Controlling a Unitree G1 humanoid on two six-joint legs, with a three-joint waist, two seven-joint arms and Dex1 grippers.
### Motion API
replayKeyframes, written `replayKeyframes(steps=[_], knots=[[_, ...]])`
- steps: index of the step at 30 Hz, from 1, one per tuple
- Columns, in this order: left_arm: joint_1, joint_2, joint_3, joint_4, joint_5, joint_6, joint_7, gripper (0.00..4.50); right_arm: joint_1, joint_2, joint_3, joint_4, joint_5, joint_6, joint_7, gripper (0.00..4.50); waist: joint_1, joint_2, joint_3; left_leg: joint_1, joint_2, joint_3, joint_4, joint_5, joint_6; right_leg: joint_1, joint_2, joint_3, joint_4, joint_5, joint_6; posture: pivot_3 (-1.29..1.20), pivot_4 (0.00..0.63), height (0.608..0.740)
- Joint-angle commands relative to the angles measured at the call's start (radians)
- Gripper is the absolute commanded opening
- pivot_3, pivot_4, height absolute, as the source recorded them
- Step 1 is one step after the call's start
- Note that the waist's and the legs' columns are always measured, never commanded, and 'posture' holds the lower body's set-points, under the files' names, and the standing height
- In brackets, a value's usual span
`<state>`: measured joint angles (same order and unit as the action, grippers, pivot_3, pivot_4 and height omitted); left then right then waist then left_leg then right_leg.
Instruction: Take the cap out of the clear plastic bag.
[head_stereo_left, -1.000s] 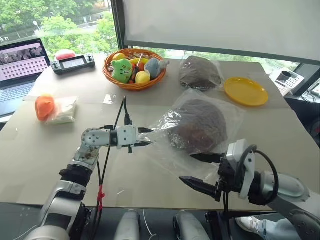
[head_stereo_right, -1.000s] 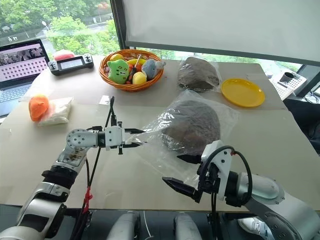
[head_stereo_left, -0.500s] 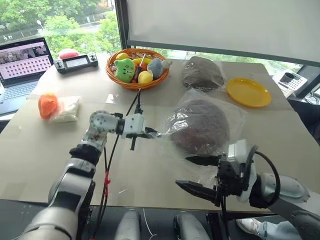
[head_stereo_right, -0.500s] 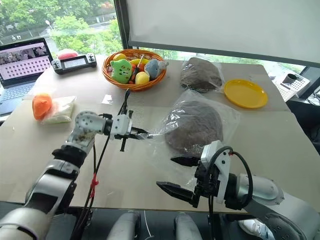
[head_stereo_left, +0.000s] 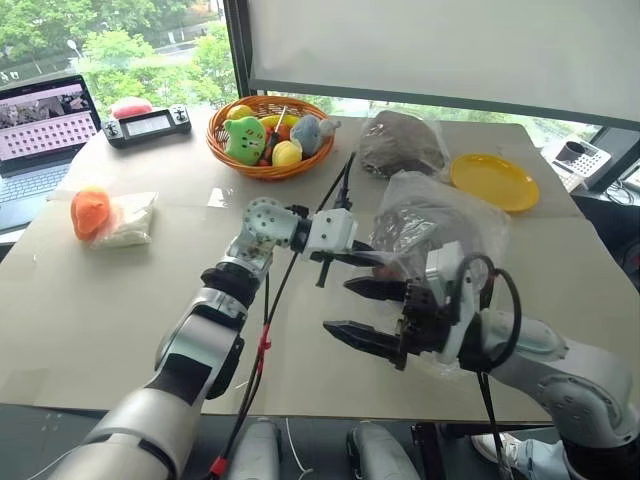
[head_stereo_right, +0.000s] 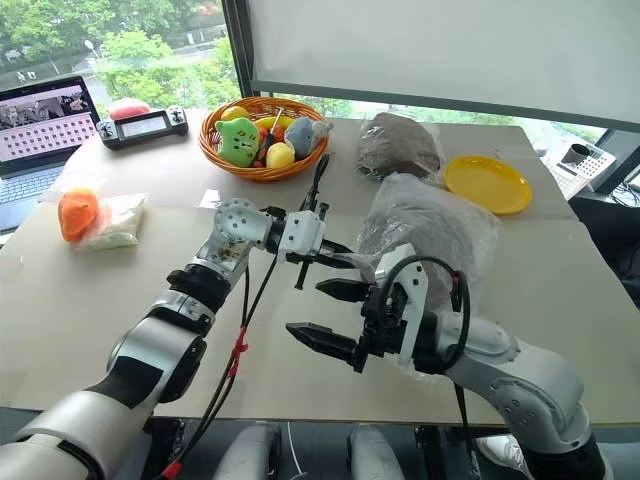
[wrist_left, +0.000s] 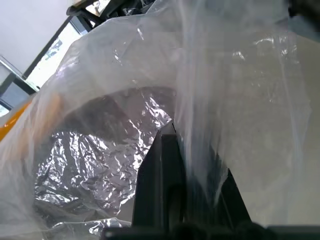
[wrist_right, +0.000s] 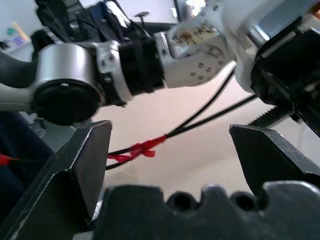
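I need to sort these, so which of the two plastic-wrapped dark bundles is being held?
The cap in the clear plastic bag, pinched by the left end effector. The greyer wrapped bundle lies beside the yellow plate.

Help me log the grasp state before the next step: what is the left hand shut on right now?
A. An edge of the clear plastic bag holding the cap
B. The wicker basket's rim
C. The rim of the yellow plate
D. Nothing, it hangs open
A: the left hand is pinched shut on the clear plastic bag, with the cap inside still resting on the table, while the right hand waits open just below.
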<state>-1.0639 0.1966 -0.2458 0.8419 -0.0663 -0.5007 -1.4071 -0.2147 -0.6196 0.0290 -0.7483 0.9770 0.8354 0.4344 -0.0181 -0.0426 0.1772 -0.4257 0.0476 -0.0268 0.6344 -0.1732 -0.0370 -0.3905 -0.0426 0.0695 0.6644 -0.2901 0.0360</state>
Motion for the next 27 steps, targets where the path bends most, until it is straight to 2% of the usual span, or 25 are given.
replayKeyframes(steps=[1, 10, 13, 18, 24, 27], knots=[[0.019, 0.006, 0.022, -0.096, -0.028, 0.034, 0.032, 0.09, 0.013, -0.02, 0.002, 0.007, -0.178, -0.037, -0.09, 4.5, 0.001, 0.0, 0.0, 0.0, 0.0, 0.0, 0.0, 0.0, 0.0, 0.0, 0.0, 0.0, 0.0, 0.0, 0.0, 0.0, 0.15, 0.74], [0.065, 0.021, 0.027, -0.21, -0.051, 0.135, 0.065, 0.09, 0.114, -0.113, 0.008, 0.031, -0.533, -0.034, -0.227, 4.5, 0.005, 0.0, 0.0, 0.0, 0.0, 0.0, 0.0, 0.0, 0.0, 0.0, 0.0, 0.0, 0.0, 0.0, 0.0, 0.0, 0.15, 0.74], [0.069, 0.017, 0.024, -0.222, -0.051, 0.151, 0.074, 0.09, 0.128, -0.154, 0.065, 0.029, -0.641, -0.019, -0.244, 4.5, 0.0, 0.0, 0.0, 0.001, 0.0, 0.0, 0.0, 0.0, 0.0, 0.0, 0.0, 0.0, 0.0, 0.0, 0.0, 0.0, 0.15, 0.74], [0.074, 0.008, 0.02, -0.244, -0.066, 0.183, 0.076, 0.09, 0.099, -0.204, 0.25, 0.12, -0.909, -0.054, -0.3, 4.5, -0.002, 0.001, 0.0, 0.001, 0.0, 0.0, 0.0, 0.0, 0.0, 0.0, 0.0, 0.001, 0.0, 0.0, 0.001, 0.0, 0.15, 0.74], [0.071, -0.001, 0.017, -0.243, -0.066, 0.196, 0.085, 0.09, 0.048, -0.157, 0.371, 0.231, -1.133, -0.107, -0.346, 4.5, -0.001, 0.001, 0.0, 0.001, 0.0, 0.0, 0.0, 0.0, 0.0, 0.0, 0.0, 0.001, 0.0, 0.0, 0.001, 0.0, 0.15, 0.74], [0.081, -0.006, 0.011, -0.259, -0.068, 0.209, 0.087, 0.09, -0.001, -0.074, 0.426, 0.359, -1.264, -0.128, -0.429, 4.5, -0.003, 0.001, 0.0, 0.001, 0.0, 0.0, 0.001, 0.0, 0.0, 0.0, 0.0, 0.001, 0.0, 0.0, 0.001, 0.0, 0.15, 0.74]])
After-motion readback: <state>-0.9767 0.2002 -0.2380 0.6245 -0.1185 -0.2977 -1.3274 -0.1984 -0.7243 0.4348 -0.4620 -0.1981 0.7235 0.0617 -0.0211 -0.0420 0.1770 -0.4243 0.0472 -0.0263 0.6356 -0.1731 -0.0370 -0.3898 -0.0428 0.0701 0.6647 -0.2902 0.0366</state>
